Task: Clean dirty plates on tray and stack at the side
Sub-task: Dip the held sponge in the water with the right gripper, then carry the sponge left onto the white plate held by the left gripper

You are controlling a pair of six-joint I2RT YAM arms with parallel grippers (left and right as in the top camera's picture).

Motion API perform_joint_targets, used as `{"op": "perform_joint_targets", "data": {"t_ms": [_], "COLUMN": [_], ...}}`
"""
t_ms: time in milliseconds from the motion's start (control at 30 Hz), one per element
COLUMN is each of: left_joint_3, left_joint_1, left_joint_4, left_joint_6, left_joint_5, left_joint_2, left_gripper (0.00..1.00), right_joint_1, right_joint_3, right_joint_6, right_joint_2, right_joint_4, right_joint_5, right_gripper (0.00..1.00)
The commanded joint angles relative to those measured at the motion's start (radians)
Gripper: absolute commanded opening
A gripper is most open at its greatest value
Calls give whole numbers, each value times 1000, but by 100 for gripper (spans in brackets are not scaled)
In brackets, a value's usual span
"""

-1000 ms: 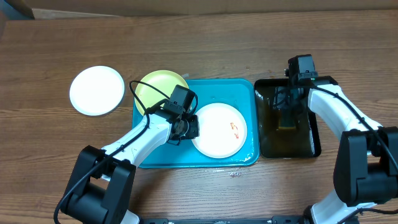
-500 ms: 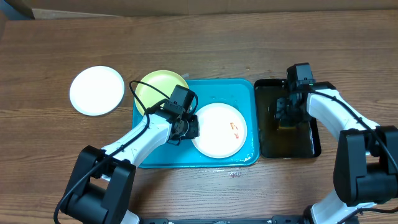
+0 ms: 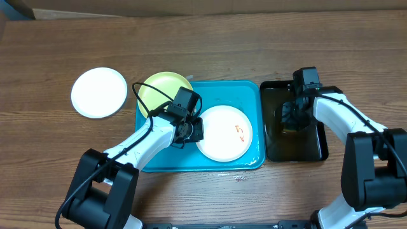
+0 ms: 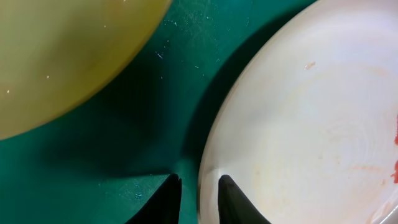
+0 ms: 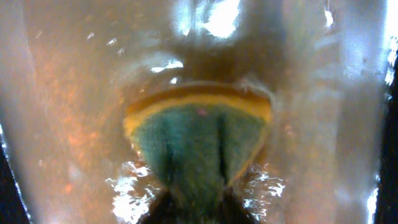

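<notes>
My left fingers (image 4: 198,200) are down in the blue tray (image 3: 245,92). They are nearly closed, with the left rim of the smeared white plate (image 3: 224,132) between them but not yet gripped; one fingertip (image 4: 169,199) sits outside the rim over the tray floor and the other is on the plate's inner face. That plate lies flat in the middle of the tray and has small orange-brown marks on its right side.

The yellow-green plate (image 3: 162,89) sits at the tray's far left corner, with part of it overhanging the rim. It is near the white plate, with a strip of tray floor showing between them. A plain white plate (image 3: 99,92) lies by itself on the bench (image 3: 203,44), left of the tray and well apart from it.

My right fingers (image 5: 189,213) are lowered into the black tray (image 3: 311,149), which stands just to the right of the blue one and holds brownish water. They are closed on a sponge (image 5: 199,137), green with a yellow edge, and squeeze it into a fold. The sponge is in the water.
</notes>
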Motion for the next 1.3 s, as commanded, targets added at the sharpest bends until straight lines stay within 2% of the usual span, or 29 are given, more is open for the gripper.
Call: {"op": "perform_joint_targets", "data": {"t_ms": [0, 133, 300, 367, 467, 600, 700, 900, 967, 1033, 1067, 1100, 1167, 1267], "left_joint_3": [19, 19, 19, 19, 19, 19, 19, 19, 19, 19, 19, 19, 19, 19], "left_joint_1": [-6, -6, -6, -6, -6, -6, -4, 32, 55, 62, 64, 64, 64, 64], "left_joint_4": [0, 0, 1, 1, 0, 0, 0, -32, -37, -33, -31, -31, -29, -30], "left_joint_6": [21, 21, 21, 21, 21, 20, 0, -130, -184, -189, -189, -189, -188, -188], "left_joint_5": [5, 5, 5, 5, 5, 4, -2, -46, -48, -48, -48, -48, -48, -42], "left_joint_2": [11, 11, 11, 11, 11, 11, 11, 11, 11, 11, 11, 11, 11, 11], "left_gripper": [23, 26, 29, 27, 19, 16, 4, 4, 4, 4, 4, 12, 27, 24], "right_joint_1": [-2, -2, 0, 0, 0, 0, 0, 0, 0, 0, 0, 0, 0, 0], "right_joint_3": [-13, 30, 135, 154, 158, 158, 159, 164, 164, 164, 164, 164, 166, 190], "right_joint_6": [-7, -57, -55, -51, -52, -52, -52, -52, -120, -142, -142, -142, -142, -142], "right_joint_2": [-1, -2, -4, -5, -5, -5, -5, -5, -5, -5, -5, -5, -5, -5], "right_joint_4": [16, -32, -163, -188, -192, -203, -197, -198, -200, -199, -199, -198, -198, -204], "right_joint_5": [-5, -5, -5, -4, 23, 72, 74, 74, 57, 44, 44, 44, 45, 48], "right_gripper": [4, 4, 4, 4, 4, 4, 4, 4, 4, 9, 10, 10, 4, 4]}}
